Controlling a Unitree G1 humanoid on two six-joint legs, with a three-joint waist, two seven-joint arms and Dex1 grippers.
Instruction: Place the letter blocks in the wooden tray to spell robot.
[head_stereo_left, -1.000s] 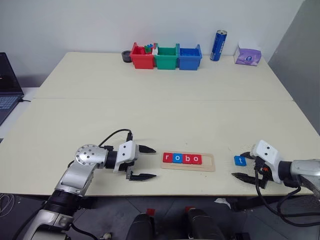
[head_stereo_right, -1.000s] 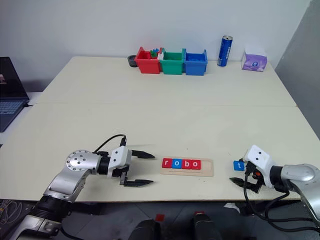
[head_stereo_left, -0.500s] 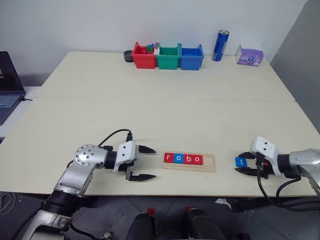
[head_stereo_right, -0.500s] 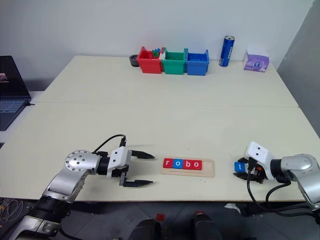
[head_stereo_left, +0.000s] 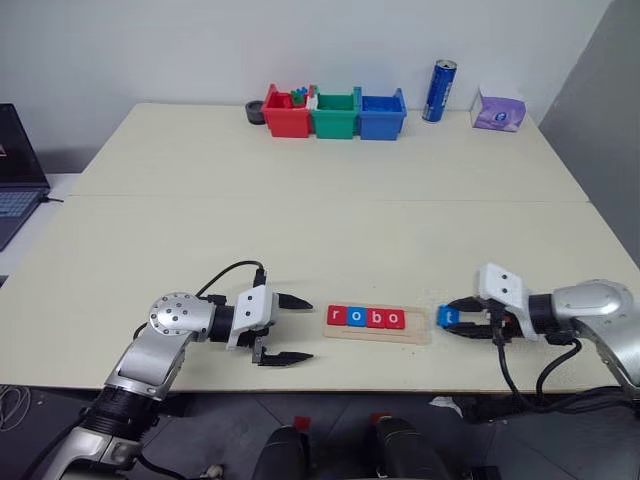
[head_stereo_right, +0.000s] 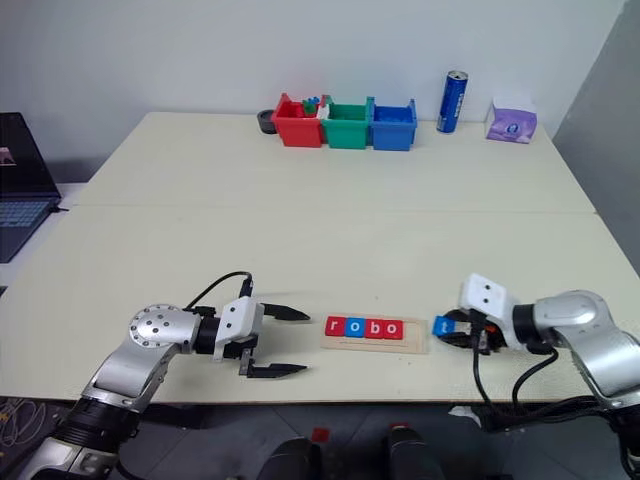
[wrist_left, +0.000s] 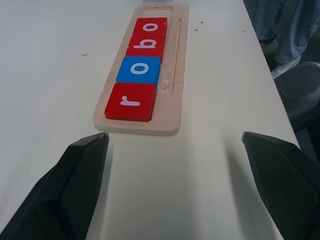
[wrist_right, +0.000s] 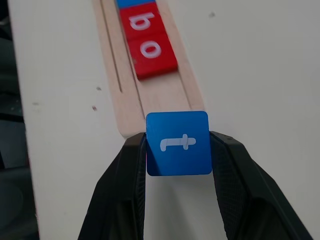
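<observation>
The wooden tray (head_stereo_left: 418, 322) lies near the table's front edge and holds several letter blocks (head_stereo_left: 366, 317) reading r, o, b, o: red, blue, red, red. Its right end slot is bare. My right gripper (head_stereo_left: 452, 320) is shut on the blue t block (wrist_right: 177, 143), which hangs just off the tray's right end, a little above the table. In the right wrist view the t block sits between both fingers (wrist_right: 124, 175). My left gripper (head_stereo_left: 292, 328) stands open just left of the tray, nothing between its fingers.
Red (head_stereo_left: 284, 113), green (head_stereo_left: 333, 114) and blue (head_stereo_left: 380, 114) bins line the far edge, with a blue can (head_stereo_left: 438, 91) and a purple tissue box (head_stereo_left: 497, 110) to their right. A laptop (head_stereo_left: 15, 165) sits off the table's left side.
My right gripper closed on the blue t block, lifted it and carried it left to the tray's right end. The left arm stayed still.
</observation>
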